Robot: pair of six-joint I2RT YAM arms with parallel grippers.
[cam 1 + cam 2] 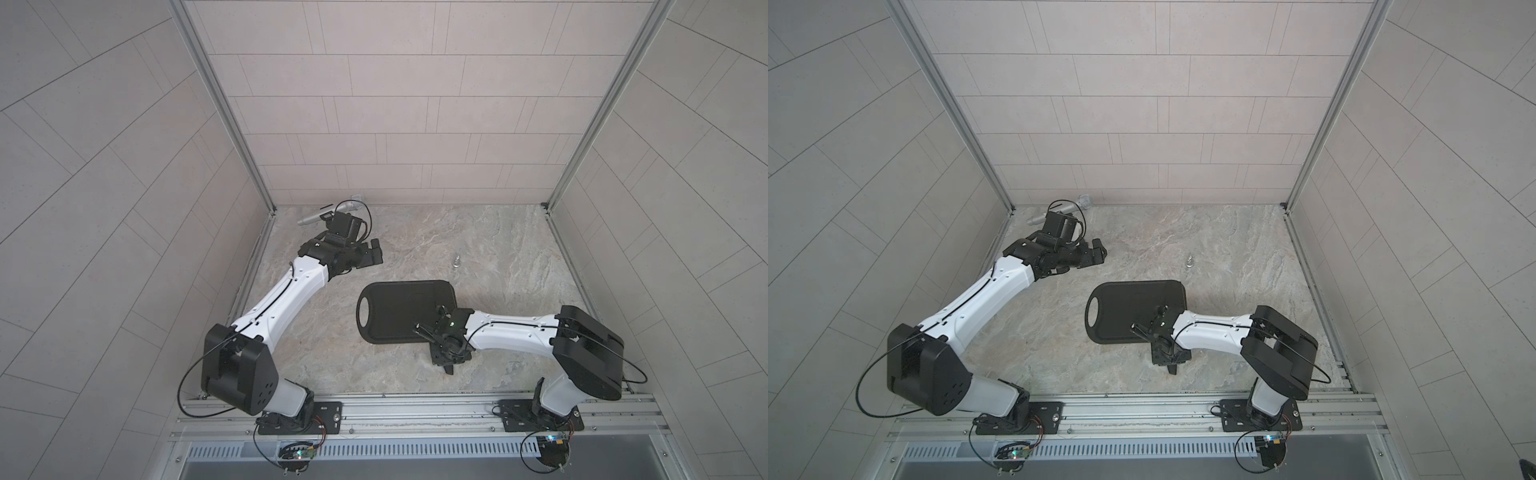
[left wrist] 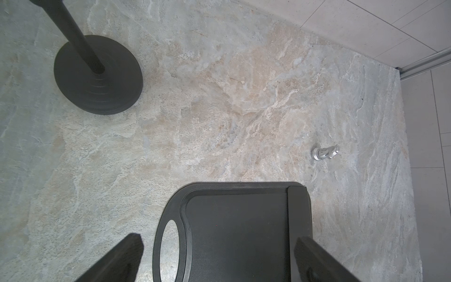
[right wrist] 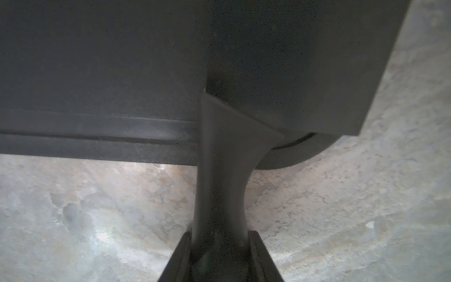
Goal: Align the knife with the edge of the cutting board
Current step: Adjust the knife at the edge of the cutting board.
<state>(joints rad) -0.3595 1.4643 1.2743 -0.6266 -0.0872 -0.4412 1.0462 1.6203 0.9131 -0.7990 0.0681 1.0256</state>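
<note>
1. Marbled surface [image 1: 498, 232], stone-look in beige and grey, boxed on three sides by pale tiled walls [image 1: 395, 104]; ribbed metal rail [image 1: 415, 409] along the near edge.
2. Counted: two white-and-black arms, left arm [image 1: 286, 299] and right arm [image 1: 511, 332]; two hands, left hand [image 1: 374, 251] and right hand [image 3: 219, 234]; one cutting board [image 1: 399, 311]; one knife [image 3: 219, 190]; one microphone [image 1: 309, 218]; one stand [image 2: 97, 75]; one small silver piece [image 2: 324, 153].
3. Knife handle pinched between the right hand's two fingers, one on each side, a little behind the blade. Fingers closed narrowly onto it, just off the board's near right corner.
4. Knife blade laid over the board's right short end, lengthwise along that edge, reaching toward the far side. Handle jutting past the near long edge over bare surface. Cannot tell whether flat on the board or slightly lifted.
5. Left hand raised at far left, well apart from knife and board; fingers spread to their widest, nothing between them.
6. Cutting board flat, right of centre, long sides running left to right: matte black, rounded rectangle, oval handle hole at the left end, groove tracing the rim.
7. Knife all matte black: wide rectangular blade, slim handle flaring where it meets the blade.
8. Microphone silver, tilted, in the far left corner beside the left hand; black stand with a round stepped base.
9. Small silver piece metallic, round-footed, alone on bare surface just beyond the board's far right corner.
</note>
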